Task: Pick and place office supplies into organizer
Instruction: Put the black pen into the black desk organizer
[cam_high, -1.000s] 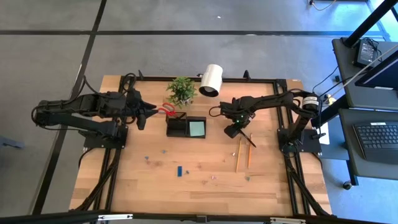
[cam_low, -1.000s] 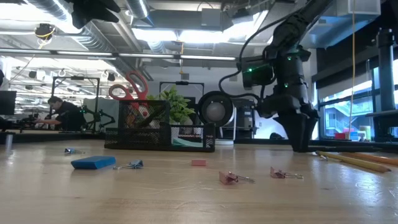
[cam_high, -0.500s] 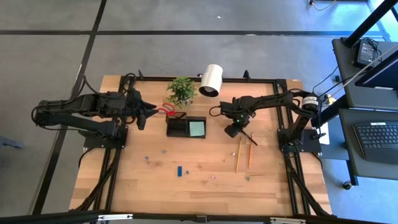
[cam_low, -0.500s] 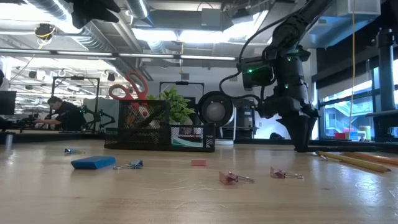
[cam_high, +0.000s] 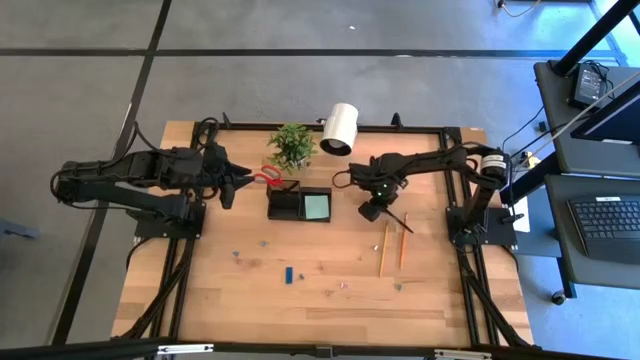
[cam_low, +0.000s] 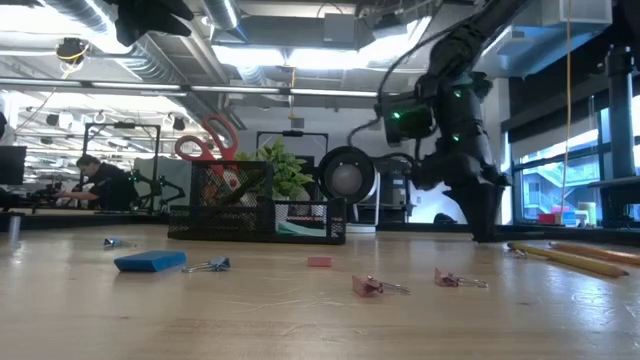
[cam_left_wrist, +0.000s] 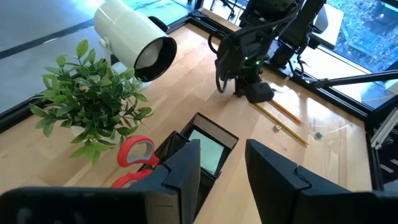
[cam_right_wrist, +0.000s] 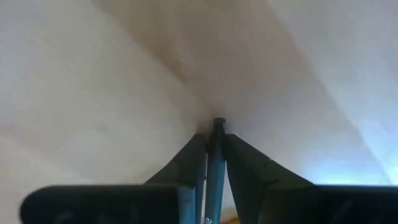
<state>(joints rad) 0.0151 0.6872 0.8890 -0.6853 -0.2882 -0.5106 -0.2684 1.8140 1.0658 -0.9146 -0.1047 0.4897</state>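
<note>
Right gripper (cam_high: 371, 211): lowered to the tabletop (cam_high: 300, 300) between the organizer and the two pencils; fingers (cam_right_wrist: 249, 177) pressed together on a dark pen (cam_right_wrist: 216, 165), which lies slanted between them with its long end toward the pencils.

Left gripper (cam_high: 240, 178): held above the tabletop's left portion near the far edge, pointing toward the organizer; fingers (cam_left_wrist: 186, 171) spread apart, holding nothing.

Organizer (cam_high: 298, 205): black mesh tray with two compartments, set near the middle of the far edge. The left compartment is taller in the low view and holds red-handled scissors (cam_high: 268, 176), handles up and leaning out toward the left gripper. The right compartment holds a pale teal note pad (cam_high: 317, 207) lying flat.

Pencils (cam_high: 392, 245): two, lying side by side on the tabletop's right portion, just beside the right gripper, roughly parallel.

Blue piece (cam_high: 287, 274): flat on the tabletop, toward the near edge from the organizer.

Binder clips (cam_low: 378, 286): several small ones scattered across the middle of the tabletop, well apart from one another.

Potted plant (cam_high: 291, 146): at the far edge, just behind the organizer.

White cylindrical lamp (cam_high: 341, 129): at the far edge, beside the plant.
</note>
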